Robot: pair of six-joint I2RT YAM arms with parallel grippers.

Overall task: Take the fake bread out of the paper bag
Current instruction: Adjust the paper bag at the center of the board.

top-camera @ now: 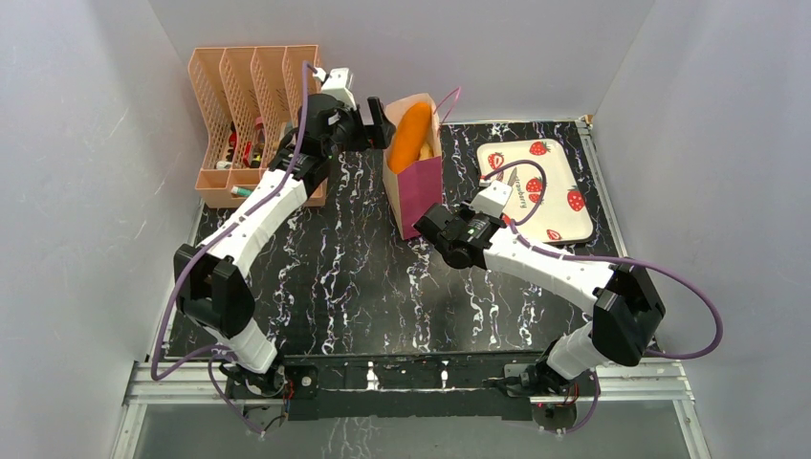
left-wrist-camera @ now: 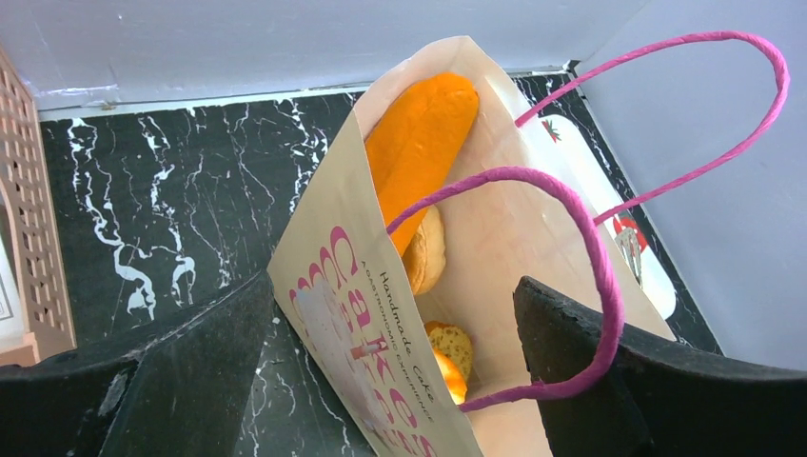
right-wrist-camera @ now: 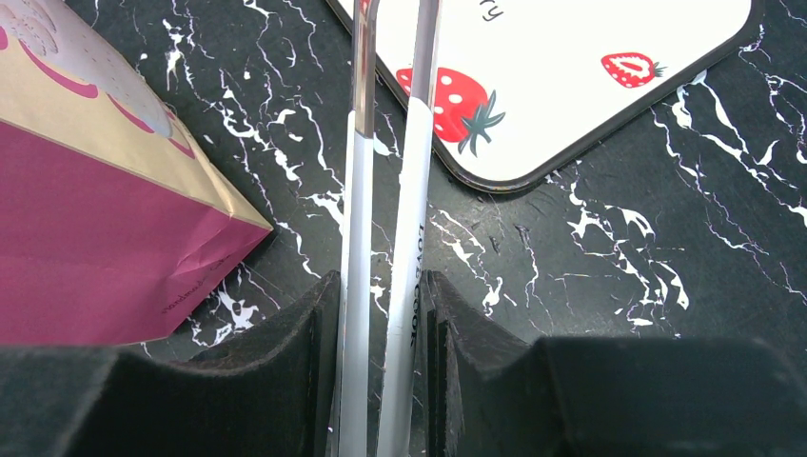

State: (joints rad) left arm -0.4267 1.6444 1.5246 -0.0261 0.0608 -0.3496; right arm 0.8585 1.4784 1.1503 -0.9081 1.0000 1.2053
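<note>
The paper bag (top-camera: 416,186), tan above and maroon below, stands upright at the back middle of the table, its pink handles up. A long orange loaf of fake bread (top-camera: 413,134) sticks out of its mouth. In the left wrist view the loaf (left-wrist-camera: 419,143) leans in the bag (left-wrist-camera: 352,314) above a round bun (left-wrist-camera: 428,252) and a small yellow piece (left-wrist-camera: 452,352). My left gripper (top-camera: 383,124) (left-wrist-camera: 395,362) is open, straddling the bag's near wall, a handle lying across one finger. My right gripper (top-camera: 435,229) (right-wrist-camera: 381,333) is shut on grey tongs (right-wrist-camera: 414,190), well above the table, right of the bag.
A peach file rack (top-camera: 244,115) with small items stands at the back left and shows at the left wrist view's edge (left-wrist-camera: 33,238). A white strawberry-print tray (top-camera: 536,191) (right-wrist-camera: 571,76) lies right of the bag. Grey walls enclose the black marble table.
</note>
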